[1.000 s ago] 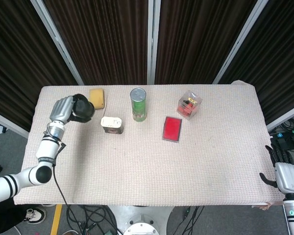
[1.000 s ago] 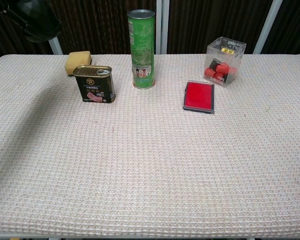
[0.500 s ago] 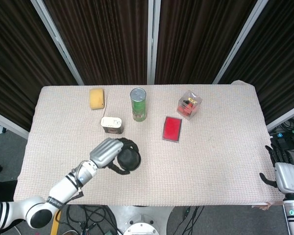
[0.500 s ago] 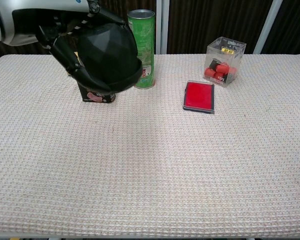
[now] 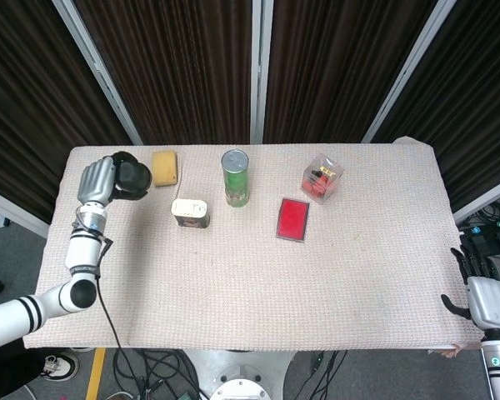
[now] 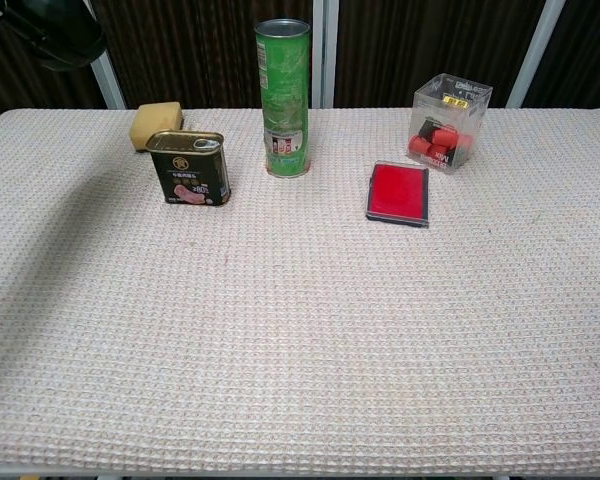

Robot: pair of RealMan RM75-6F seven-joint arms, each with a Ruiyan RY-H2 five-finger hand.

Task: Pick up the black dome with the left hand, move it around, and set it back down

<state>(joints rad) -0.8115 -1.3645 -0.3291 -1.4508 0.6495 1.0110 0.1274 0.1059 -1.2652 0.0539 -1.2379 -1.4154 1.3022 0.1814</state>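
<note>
My left hand grips the black dome and holds it up over the table's far left corner, just left of the yellow sponge. In the chest view the dome shows at the top left, above the table, with the hand itself hard to make out against the dark curtain. My right hand hangs off the table's near right edge, holding nothing; its fingers are only partly seen.
A dark tin can stands near the sponge. A tall green canister is at the back centre. A red flat case and a clear box of red pieces lie to the right on the beige mat.
Half a second ago the left hand held the dome already over the table's far left corner; it has moved only slightly. The right hand has not moved.
</note>
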